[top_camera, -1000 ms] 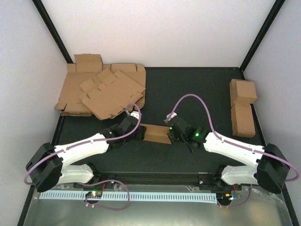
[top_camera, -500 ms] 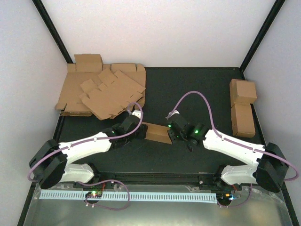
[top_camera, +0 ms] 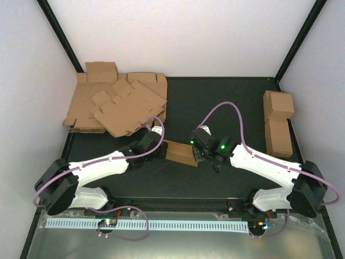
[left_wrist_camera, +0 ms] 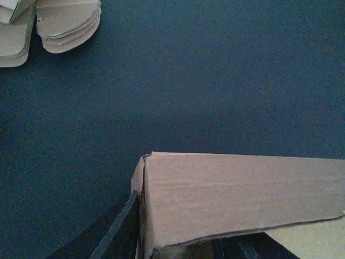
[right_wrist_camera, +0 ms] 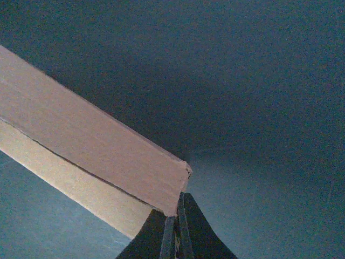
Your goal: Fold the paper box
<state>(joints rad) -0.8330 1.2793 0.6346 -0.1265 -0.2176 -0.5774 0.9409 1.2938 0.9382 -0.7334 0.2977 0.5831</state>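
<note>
The paper box (top_camera: 179, 152), a low brown cardboard carton, lies on the black table between my two arms. My left gripper (top_camera: 157, 150) is at its left end. In the left wrist view the paper box (left_wrist_camera: 242, 194) covers part of the jaws; one dark finger (left_wrist_camera: 118, 226) runs along the outside of the end wall and the other shows inside the box, below the flap. My right gripper (top_camera: 198, 152) is at the right end. In the right wrist view its fingertips (right_wrist_camera: 178, 216) are pressed together, shut, right under the corner of the paper box (right_wrist_camera: 91, 145), with nothing between them.
A stack of flat brown blanks (top_camera: 118, 105) fills the back left corner; their rounded flaps (left_wrist_camera: 67, 24) show in the left wrist view. Two finished cartons (top_camera: 278, 105) (top_camera: 278, 137) stand along the right edge. Black frame posts rise at both back corners.
My right gripper has shut and moved left against the box's right end. My left jaws have narrowed at the left end. The box has shifted slightly.
</note>
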